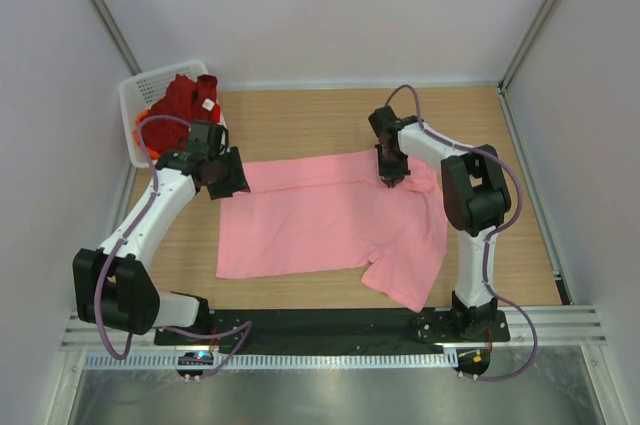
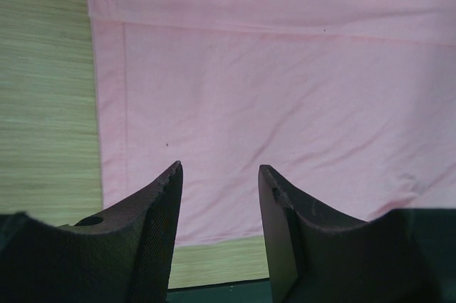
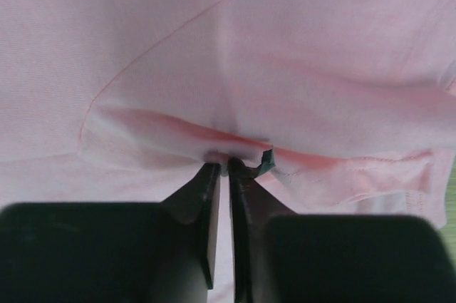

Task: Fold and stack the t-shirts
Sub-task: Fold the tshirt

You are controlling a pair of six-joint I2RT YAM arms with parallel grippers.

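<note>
The light pink t-shirt (image 1: pixel 330 220) lies spread on the wooden table, one sleeve pointing to the near right. My right gripper (image 1: pixel 390 180) is shut on a fold of the pink t-shirt (image 3: pixel 235 68) near its far right shoulder; the cloth bunches at the fingertips. My left gripper (image 1: pixel 228 183) is open and empty, hovering over the shirt's far left corner; the left wrist view shows pink t-shirt (image 2: pixel 285 89) and its hem between the fingers (image 2: pixel 160 203). The dark red t-shirt (image 1: pixel 185 100) with a small white tag lies in the basket, with the orange t-shirt (image 1: pixel 143 127) showing under it.
A white mesh basket (image 1: pixel 140 95) stands at the far left corner of the table. Bare wood table (image 1: pixel 500 145) surrounds the shirt. White walls enclose the table on the left, back and right. A black base strip (image 1: pixel 320 325) runs along the near edge.
</note>
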